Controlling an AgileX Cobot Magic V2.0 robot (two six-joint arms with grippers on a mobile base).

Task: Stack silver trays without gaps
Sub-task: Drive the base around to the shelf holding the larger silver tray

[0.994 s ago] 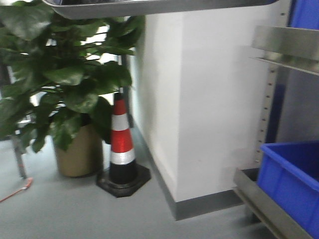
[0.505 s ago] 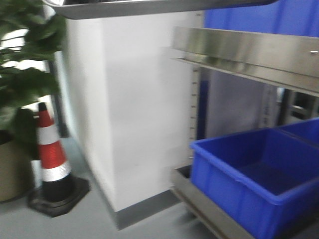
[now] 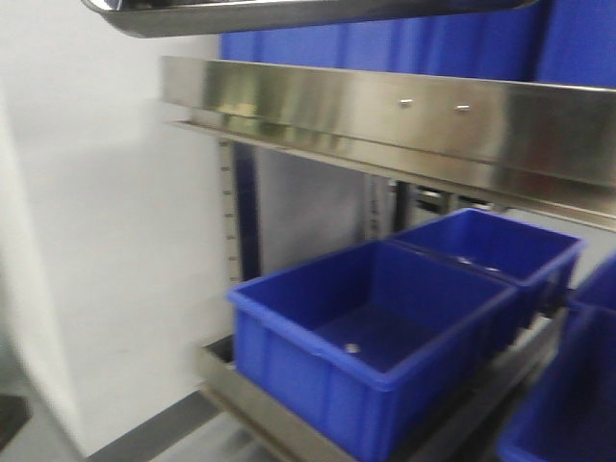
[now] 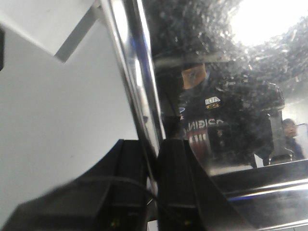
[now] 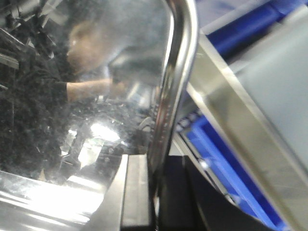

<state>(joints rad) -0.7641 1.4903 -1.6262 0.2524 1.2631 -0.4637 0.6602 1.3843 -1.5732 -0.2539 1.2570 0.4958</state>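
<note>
A broad steel shelf rail [image 3: 385, 111] spans the front view, with blue bins [image 3: 371, 332] on the level beneath it. A silver tray [image 3: 318, 13] hangs along the top edge of that view, above the rail. The left gripper [image 4: 151, 150] is pinched tight on the tray's thin rim, and the right gripper [image 5: 154, 167] is likewise clamped on a rim.

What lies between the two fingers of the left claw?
The silver tray's rolled rim: the left claw is shut on it, as the left wrist view shows.
</note>
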